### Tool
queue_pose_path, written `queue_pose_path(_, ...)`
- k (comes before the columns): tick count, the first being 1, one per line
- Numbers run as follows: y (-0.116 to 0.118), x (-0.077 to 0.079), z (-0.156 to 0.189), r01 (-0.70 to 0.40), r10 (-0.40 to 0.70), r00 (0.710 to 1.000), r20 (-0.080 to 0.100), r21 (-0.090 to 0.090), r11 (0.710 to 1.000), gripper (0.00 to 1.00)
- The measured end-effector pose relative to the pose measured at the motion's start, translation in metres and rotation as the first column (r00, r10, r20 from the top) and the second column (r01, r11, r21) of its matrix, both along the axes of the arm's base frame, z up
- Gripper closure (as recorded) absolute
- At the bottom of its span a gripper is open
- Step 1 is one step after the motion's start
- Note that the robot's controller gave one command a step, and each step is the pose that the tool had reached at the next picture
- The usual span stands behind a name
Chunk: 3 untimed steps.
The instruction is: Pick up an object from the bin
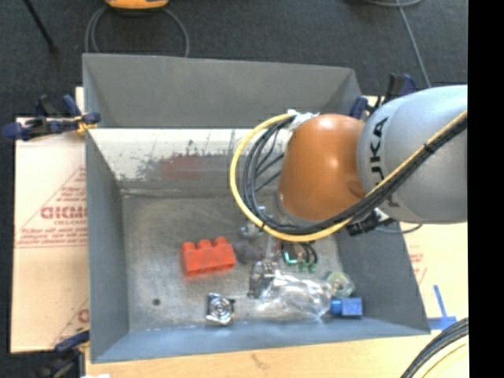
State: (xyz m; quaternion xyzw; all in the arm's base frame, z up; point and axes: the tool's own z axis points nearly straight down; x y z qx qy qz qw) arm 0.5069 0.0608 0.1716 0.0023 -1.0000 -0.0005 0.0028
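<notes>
Nothing is lifted yet: the red brick [209, 256], the clear plastic wrapper [298, 299] and the small metal piece [220, 309] all lie on the bin [106, 235] floor. The arm reaches down from the right, its end effector [260, 276] low between brick and wrapper; open or closed, I can't tell

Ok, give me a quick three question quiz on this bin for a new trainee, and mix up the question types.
1. True or false: the red toy brick lies to the view's left of the gripper.
2. Which lies nearest the lower right corner of the bin in the view? A) silver metal piece B) small blue block C) red toy brick
3. Fill in: the crumpled clear plastic lies between the silver metal piece and the small blue ____.
Key: 1 true; 2 B; 3 block.
</notes>
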Motion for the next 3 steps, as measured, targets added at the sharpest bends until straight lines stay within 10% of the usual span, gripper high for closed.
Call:
queue_pose_path(1, 0.0649, 0.0666, -0.1007, -0.122, 0.122, 0.992, 0.015, -0.001, 0.993, 0.00)
queue_pose_path(3, 0.0650, 0.0706, -0.0964, -0.117, 0.117, 0.993, 0.015, 0.002, 0.993, 0.00)
